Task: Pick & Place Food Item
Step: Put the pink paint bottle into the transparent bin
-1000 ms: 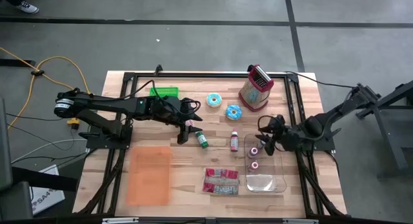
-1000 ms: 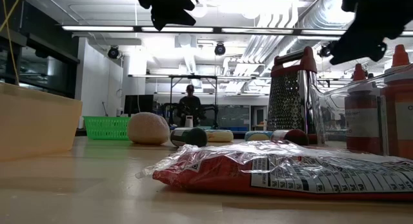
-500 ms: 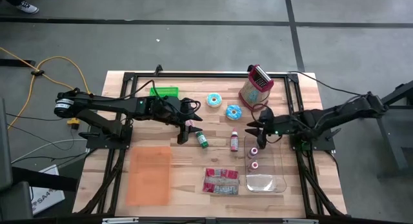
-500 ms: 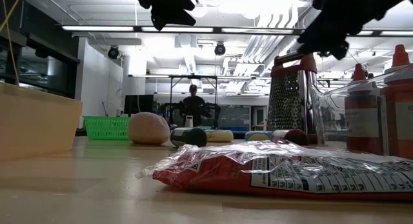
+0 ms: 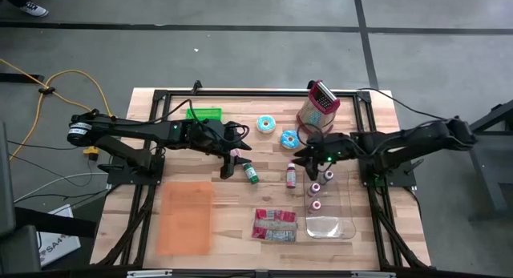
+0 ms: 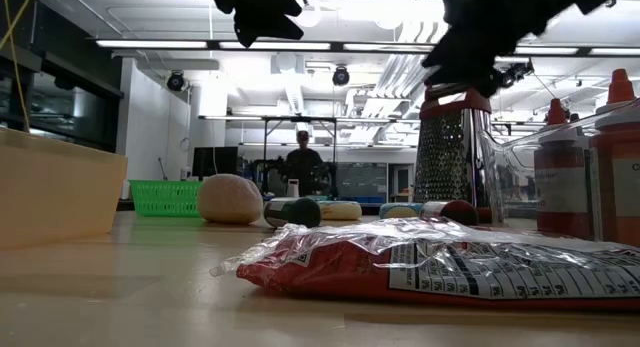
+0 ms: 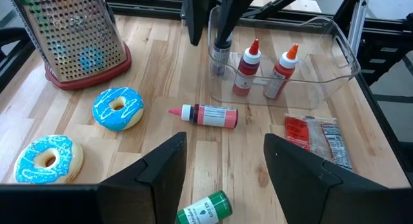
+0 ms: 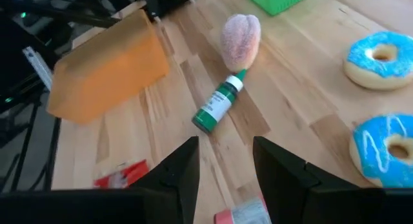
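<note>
A pink rounded food item rests on the wood beside a green bottle that lies on its side; the right wrist view also shows the food item. Two blue donuts lie flat farther back. My left gripper hangs open just beyond the pink item, nothing between its fingers. My right gripper is open and empty too, above the table between the nearer donut and a red bottle lying on the table.
A clear bin with upright bottles stands at the right. A grater is at the back, a green basket at the back left, an orange box at the near left, and a red packet near the front.
My right gripper has swung from over the clear bin's far end toward the table's left, reaching out past the bin to above the red bottle and the nearer donut. My left arm has kept still.
</note>
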Controlling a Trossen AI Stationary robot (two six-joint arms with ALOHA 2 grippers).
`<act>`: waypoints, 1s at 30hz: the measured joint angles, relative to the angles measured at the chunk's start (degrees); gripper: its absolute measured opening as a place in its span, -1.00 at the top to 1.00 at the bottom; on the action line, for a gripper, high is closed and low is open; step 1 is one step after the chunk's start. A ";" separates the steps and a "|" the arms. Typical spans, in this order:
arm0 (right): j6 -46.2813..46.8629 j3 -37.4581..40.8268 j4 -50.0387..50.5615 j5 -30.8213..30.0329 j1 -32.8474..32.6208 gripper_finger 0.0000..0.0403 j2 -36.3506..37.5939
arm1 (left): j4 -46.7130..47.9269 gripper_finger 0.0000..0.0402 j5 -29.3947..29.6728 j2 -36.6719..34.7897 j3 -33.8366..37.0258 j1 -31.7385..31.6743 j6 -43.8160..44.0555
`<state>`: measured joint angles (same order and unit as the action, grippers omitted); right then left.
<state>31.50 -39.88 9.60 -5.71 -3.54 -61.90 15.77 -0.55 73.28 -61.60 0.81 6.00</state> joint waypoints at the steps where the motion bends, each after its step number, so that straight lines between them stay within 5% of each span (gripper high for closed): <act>1: -0.72 -1.37 1.22 0.14 -0.01 0.34 -0.76 | 0.00 0.01 -0.01 0.00 0.00 0.01 0.00; 21: -3.17 -19.21 21.73 1.50 0.14 0.34 -15.10 | 0.00 0.01 0.00 0.00 0.00 0.01 0.00; 30: 3.92 -26.07 33.76 1.50 3.32 0.34 -20.86 | -0.01 0.01 0.01 0.00 0.00 0.01 0.00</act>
<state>35.42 -65.95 43.36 -4.21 -0.22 -82.75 15.76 -0.54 73.28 -61.60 0.82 6.00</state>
